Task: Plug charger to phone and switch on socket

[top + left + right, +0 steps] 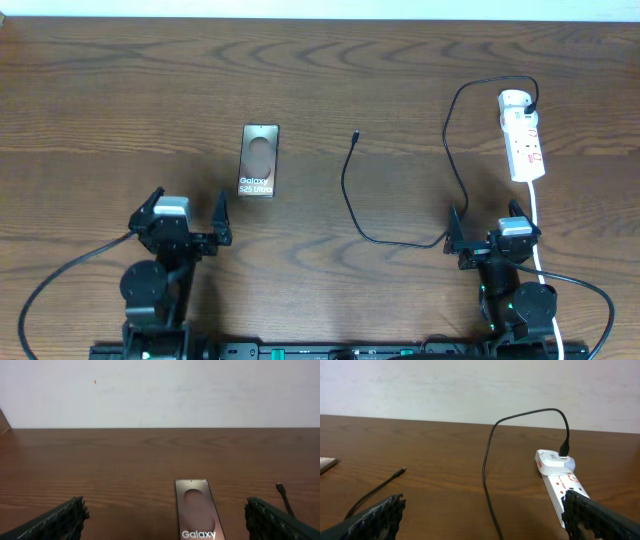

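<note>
on a brown wooden desk [120, 90], the left gripper [190, 200] stands wide open and empty at the near edge, just short of the phone [259, 160]. the phone lies flat and face up, its "galaxy" lettering toward that gripper. the right gripper [485, 212] is likewise spread open with nothing in it, near the socket [523, 135], a white power strip lying at the right side of the desk with its white cord [537, 225] running back past the gripper. the charger [346, 190] is already plugged in at the far end of the socket. its thin black cable arcs up, drops in front of the right gripper and curls back to a loose connector tip [355, 135], which rests on the wood between phone and socket, well apart from the phone. no step of the task looks begun, so joining charger and phone is the one in hand. the next move likely calls for one gripper to close on the cable just behind the tip and carry it to the phone's port, perhaps while the other steadies the phone. which end holds the port cannot be told from here. pressing the socket's small red switch would come after.
</note>
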